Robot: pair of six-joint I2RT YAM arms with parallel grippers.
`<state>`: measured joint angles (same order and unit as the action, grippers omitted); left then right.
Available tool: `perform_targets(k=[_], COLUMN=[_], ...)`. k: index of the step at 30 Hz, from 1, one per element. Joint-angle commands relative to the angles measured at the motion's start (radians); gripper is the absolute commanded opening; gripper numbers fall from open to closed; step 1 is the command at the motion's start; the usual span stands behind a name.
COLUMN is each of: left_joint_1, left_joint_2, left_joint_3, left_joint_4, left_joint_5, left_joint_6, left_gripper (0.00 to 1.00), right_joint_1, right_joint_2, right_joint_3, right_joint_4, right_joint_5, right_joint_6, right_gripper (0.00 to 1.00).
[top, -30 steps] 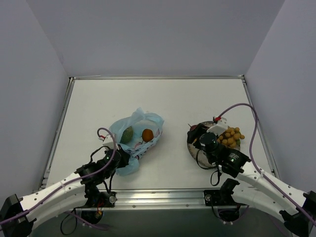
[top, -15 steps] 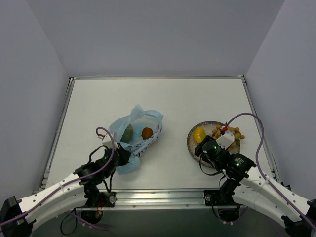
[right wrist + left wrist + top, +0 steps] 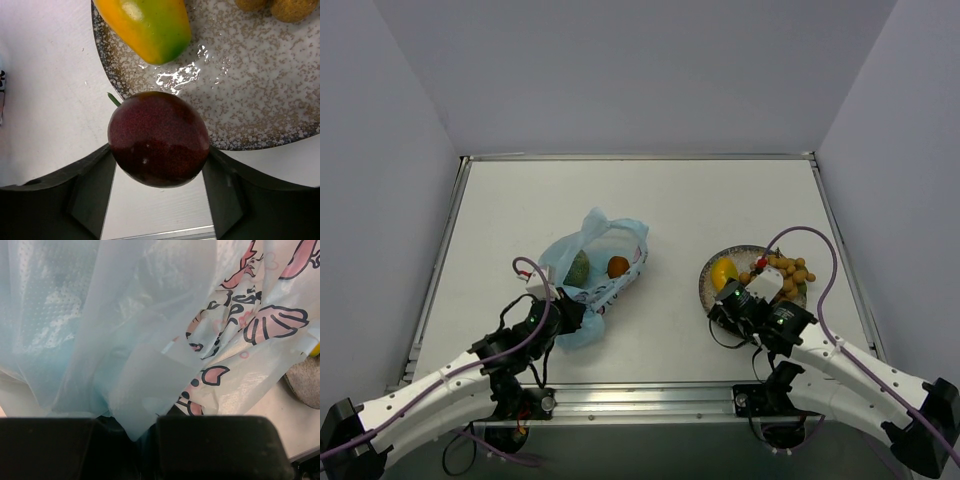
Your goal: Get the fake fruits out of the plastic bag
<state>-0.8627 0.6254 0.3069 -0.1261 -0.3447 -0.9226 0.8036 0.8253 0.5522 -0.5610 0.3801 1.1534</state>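
Note:
The plastic bag (image 3: 595, 262) lies left of centre with its mouth open. The green netted melon (image 3: 578, 270) and the small orange piece (image 3: 618, 267) lie inside it. My left gripper (image 3: 570, 315) is shut on the bag's near edge. In the left wrist view the blue film (image 3: 125, 365) runs down between the fingers. My right gripper (image 3: 722, 308) is shut on the small dark red fruit (image 3: 159, 138) over the near-left rim of the speckled plate (image 3: 250, 100). The mango (image 3: 724, 272) and the bunch of orange-tan balls (image 3: 786, 275) lie on the plate.
The speckled grey plate (image 3: 756, 256) sits at the right, close to the table's near edge. A metal rail (image 3: 640, 400) runs along that edge between the arm bases. Grey walls close in the table on three sides.
My right gripper has drawn back from over the plate toward its near-left rim, uncovering the mango. The bag's top has shifted slightly. The left gripper has barely moved.

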Motion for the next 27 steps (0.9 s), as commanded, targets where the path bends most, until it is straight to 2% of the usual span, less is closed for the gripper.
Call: perform_targets(k=[1,3,6,7,10,12,13,15,16,18,22,24,27], left_joint_1=[0.007,0.007,0.007,0.007,0.007,0.005,0.007,0.005,0.005,0.005,-0.001,-0.004,-0.009], left_joint_2=[-0.018,-0.021,-0.02,-0.02,-0.018,-0.016,-0.015,-0.001,0.003,0.022,0.059,0.069,0.079], left_joint_3=[0.003,0.0,-0.008,-0.009,-0.011,-0.012,-0.017,-0.022,-0.023,-0.032,-0.051,-0.054,-0.068], left_joint_4=[0.036,0.034,0.04,0.046,0.048,0.051,0.068,0.082,0.086,0.1,0.16,0.161,0.174], left_joint_5=[-0.005,-0.005,0.001,0.004,0.01,0.01,0.015,0.026,0.027,0.038,0.064,0.072,0.078], left_joint_6=[0.013,0.013,0.008,0.005,0.005,0.005,0.013,0.019,0.018,0.015,0.005,0.005,-0.002], left_gripper=[0.03,0.02,0.02,0.02,0.02,0.02,0.02,0.02,0.02,0.02,0.02,0.02,0.02], right_joint_1=[-0.007,-0.007,-0.007,-0.007,-0.006,0.009,0.022,0.095,0.133,0.254,0.391,0.405,0.393], right_joint_2=[0.021,0.029,0.04,0.038,0.026,0.021,0.037,0.076,0.15,0.246,0.537,0.615,0.734], right_joint_3=[0.009,0.011,0.02,0.026,0.075,0.139,0.167,0.219,0.282,0.353,0.538,0.592,0.637], right_joint_4=[-0.042,-0.04,-0.04,-0.04,-0.039,-0.025,0.002,0.038,0.05,0.081,0.251,0.334,0.473], right_joint_5=[0.06,0.06,0.063,0.066,0.071,0.08,0.08,0.094,0.114,0.181,0.25,0.234,0.223], right_joint_6=[0.039,0.034,0.026,0.019,-0.03,-0.079,-0.111,-0.191,-0.205,-0.257,-0.404,-0.495,-0.541], right_gripper=[0.67,0.75,0.79,0.85,0.85,0.74,0.61,0.48,0.34,0.29,0.23,0.22,0.2])
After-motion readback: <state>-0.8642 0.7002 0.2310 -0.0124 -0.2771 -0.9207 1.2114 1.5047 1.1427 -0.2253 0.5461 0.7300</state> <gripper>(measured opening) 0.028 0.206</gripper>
